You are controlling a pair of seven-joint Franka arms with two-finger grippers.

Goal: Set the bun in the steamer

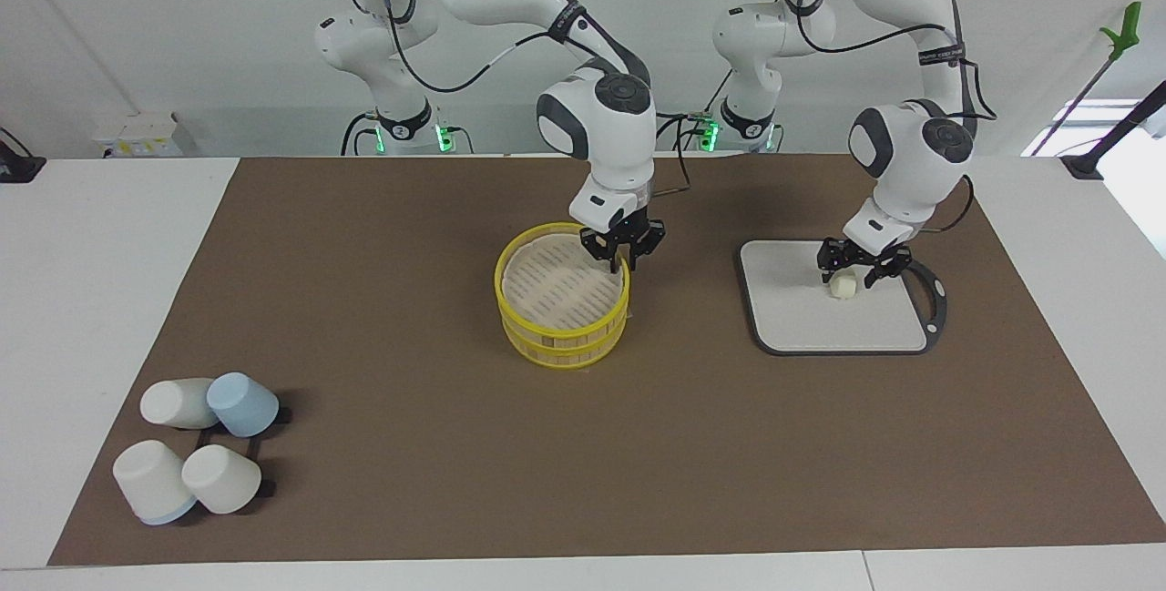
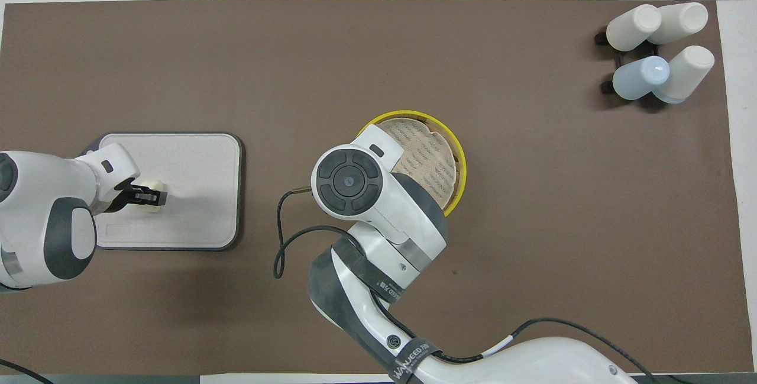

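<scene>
The bun [image 1: 844, 289] is a small pale lump lying on the grey board [image 1: 820, 322] toward the left arm's end of the table. My left gripper [image 1: 849, 278] is low over it, open, with a finger on either side of the bun. In the overhead view this gripper [image 2: 151, 196] covers the middle of the bun [image 2: 155, 184]. The steamer [image 1: 556, 336] with its yellow rim [image 2: 458, 165] stands at the table's middle. My right gripper [image 1: 625, 256] is at the part of its rim nearest the grey board. My right wrist hides that gripper in the overhead view.
Several white and blue cups [image 1: 200, 454] lie on a black rack at the right arm's end of the table, farther from the robots; they also show in the overhead view [image 2: 656, 52]. A brown mat [image 1: 410, 208] covers the table.
</scene>
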